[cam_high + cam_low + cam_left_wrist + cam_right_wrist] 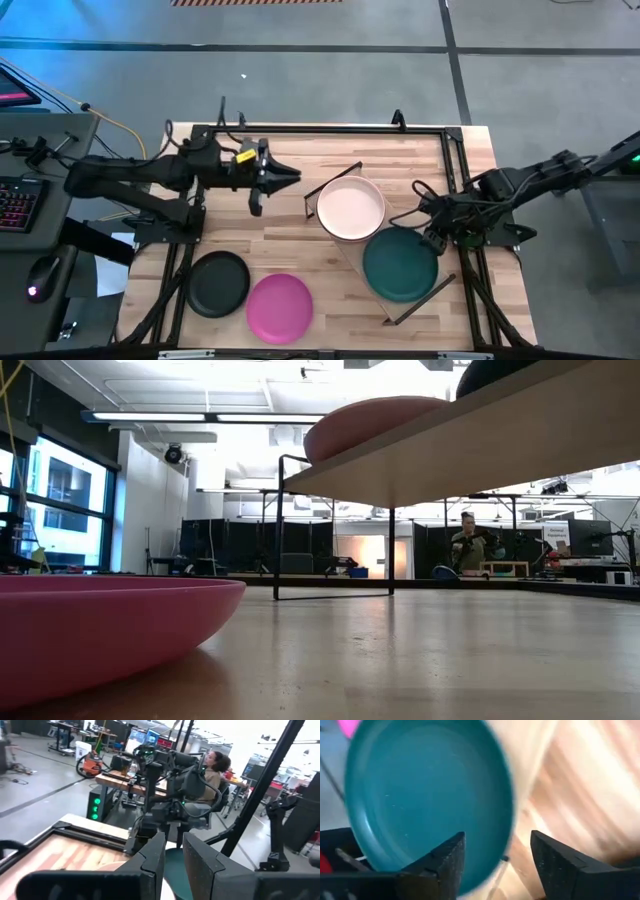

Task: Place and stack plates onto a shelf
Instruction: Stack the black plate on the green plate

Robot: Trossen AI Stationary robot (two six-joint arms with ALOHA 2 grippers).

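Wood, pale and striped like butcher block, makes up the table [300, 250] that fills the middle of the high view, boxed in by a thin dark frame. Lying slantwise across its centre-right is the shelf [352, 262], a long light board with thin dark metal end frames; in the low view its smooth underside runs across the upper right of the frame.

On the shelf's upper end sits the light pink plate [351, 208], round, shallow and matte. On its lower end sits the dark teal-green plate [398, 265], the same shape and size, its rim just beside the pink one. In my right wrist view that teal plate shows as a smooth dish with a raised rim.

Two more plates rest on the bare table at the lower left of the high view: the black plate [218, 283] and, just beside it, the magenta plate [279, 307], whose curved rim also fills the lower left of the low view.

My right gripper [432, 232] is at the teal plate's upper right edge, its two dark textured fingers [445, 857] spread apart, with the plate's rim below them, seen through the gap.

My left gripper [290, 178] hovers in the upper middle, left of the pink plate, its fingers nearly together with a narrow gap, holding nothing.
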